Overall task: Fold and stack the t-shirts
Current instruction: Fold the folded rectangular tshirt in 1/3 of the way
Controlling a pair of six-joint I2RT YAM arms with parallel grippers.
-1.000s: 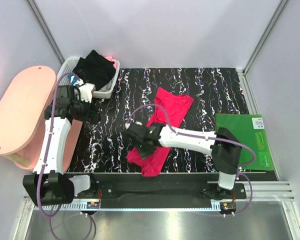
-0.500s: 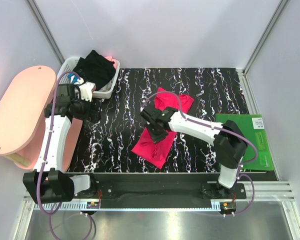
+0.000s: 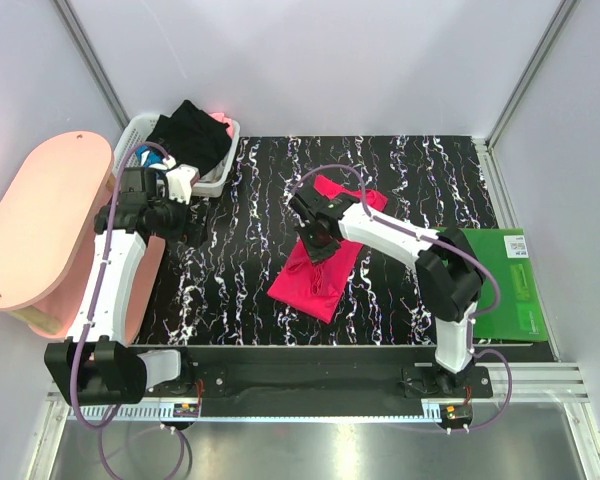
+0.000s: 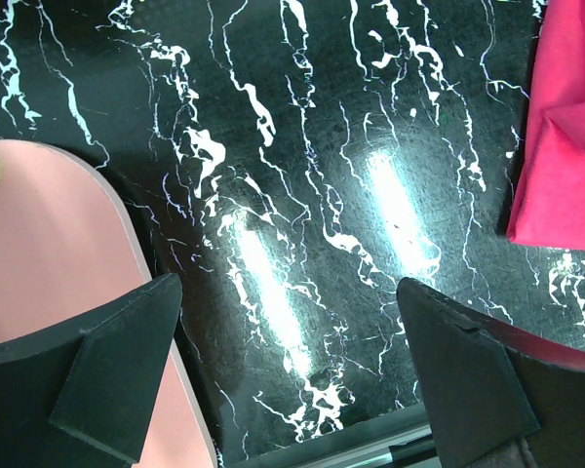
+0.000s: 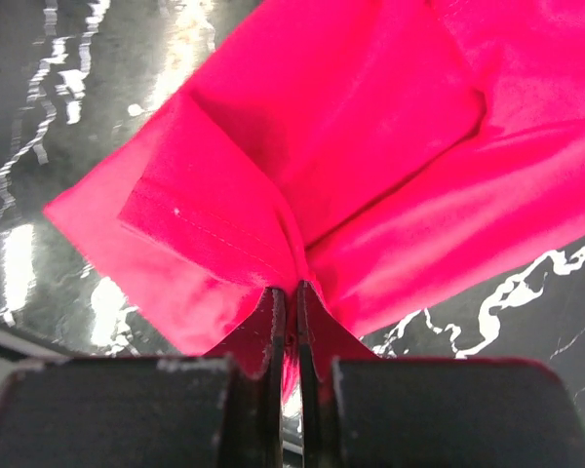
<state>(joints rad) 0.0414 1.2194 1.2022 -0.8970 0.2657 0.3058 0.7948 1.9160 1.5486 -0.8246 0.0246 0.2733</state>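
black marbled table point(image 3: 230, 270) — right gripper point(image 5: 287, 291) pinches the red t-shirt point(image 3: 320, 277); left gripper point(image 4: 283, 292) spread wide.

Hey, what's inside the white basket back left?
A heaped black t-shirt fills the basket, a pink scrap of cloth peeking out behind it. Whatever lies beneath the black cloth is covered.

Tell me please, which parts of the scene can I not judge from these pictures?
- Red t-shirt: in the top view the right arm covers part of it; in the left wrist view it is cut by the right edge.
- Black t-shirt: heaped in the basket; what lies under it is hidden.
- Right gripper: in the top view its fingers are hidden under that arm.
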